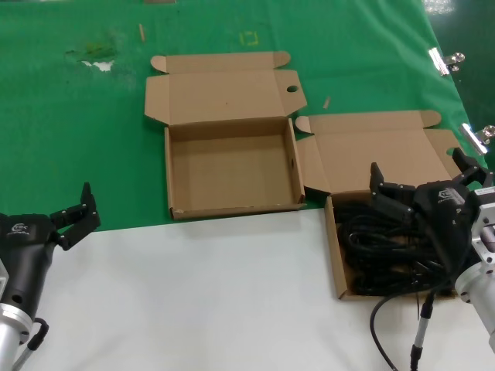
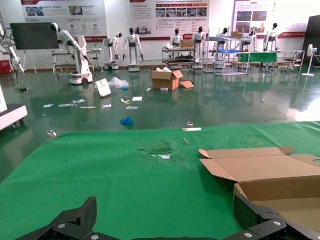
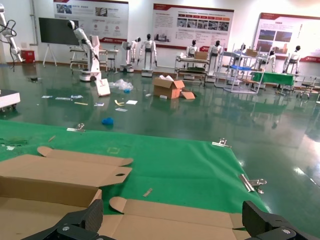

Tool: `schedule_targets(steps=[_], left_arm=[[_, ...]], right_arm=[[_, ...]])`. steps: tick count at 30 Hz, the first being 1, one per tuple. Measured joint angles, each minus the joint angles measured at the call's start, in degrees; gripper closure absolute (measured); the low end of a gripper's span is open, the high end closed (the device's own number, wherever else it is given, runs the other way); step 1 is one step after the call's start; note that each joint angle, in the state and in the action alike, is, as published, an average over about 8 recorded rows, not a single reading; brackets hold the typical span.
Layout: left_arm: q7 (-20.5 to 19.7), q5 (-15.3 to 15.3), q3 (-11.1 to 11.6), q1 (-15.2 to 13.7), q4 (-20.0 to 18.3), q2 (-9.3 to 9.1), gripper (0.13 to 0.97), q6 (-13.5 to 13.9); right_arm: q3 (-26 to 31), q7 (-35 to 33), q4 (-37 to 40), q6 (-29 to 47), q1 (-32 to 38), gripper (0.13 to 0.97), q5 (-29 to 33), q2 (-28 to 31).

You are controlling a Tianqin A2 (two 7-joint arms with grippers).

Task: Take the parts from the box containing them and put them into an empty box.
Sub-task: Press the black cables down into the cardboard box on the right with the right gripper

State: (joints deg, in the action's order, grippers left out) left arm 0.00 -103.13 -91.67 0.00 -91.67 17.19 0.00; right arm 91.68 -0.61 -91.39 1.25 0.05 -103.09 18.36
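The empty box (image 1: 176, 171) lies open at the table's middle, its lid folded back; it also appears as the empty box (image 2: 280, 187) in the left wrist view. To the right, the box containing the parts (image 1: 335, 251) holds black coiled cords (image 1: 383, 243). My right gripper (image 1: 421, 176) hovers open over that box's far side, above its folded-back lid (image 3: 170, 220); nothing is between the fingers (image 3: 92, 216). At the near left, over the white surface, my left gripper (image 1: 77, 219) is parked open and empty, and in its own view the left gripper (image 2: 167, 216) faces green cloth.
Green cloth (image 1: 77, 131) covers the far half of the table, white surface (image 1: 193, 294) the near half. Metal binder clips (image 1: 442, 60) sit along the cloth's right edge. A black robot cable (image 1: 418, 332) hangs near the full box's front corner.
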Motion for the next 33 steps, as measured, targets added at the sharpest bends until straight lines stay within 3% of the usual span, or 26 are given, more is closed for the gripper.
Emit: schedule_targets(steps=[33], left_arm=[[0.00,0.00,0.00,0.00,0.00,0.00,0.132,0.00]], right_arm=[[0.00,0.00,0.00,0.00,0.00,0.129,0.00,0.00]])
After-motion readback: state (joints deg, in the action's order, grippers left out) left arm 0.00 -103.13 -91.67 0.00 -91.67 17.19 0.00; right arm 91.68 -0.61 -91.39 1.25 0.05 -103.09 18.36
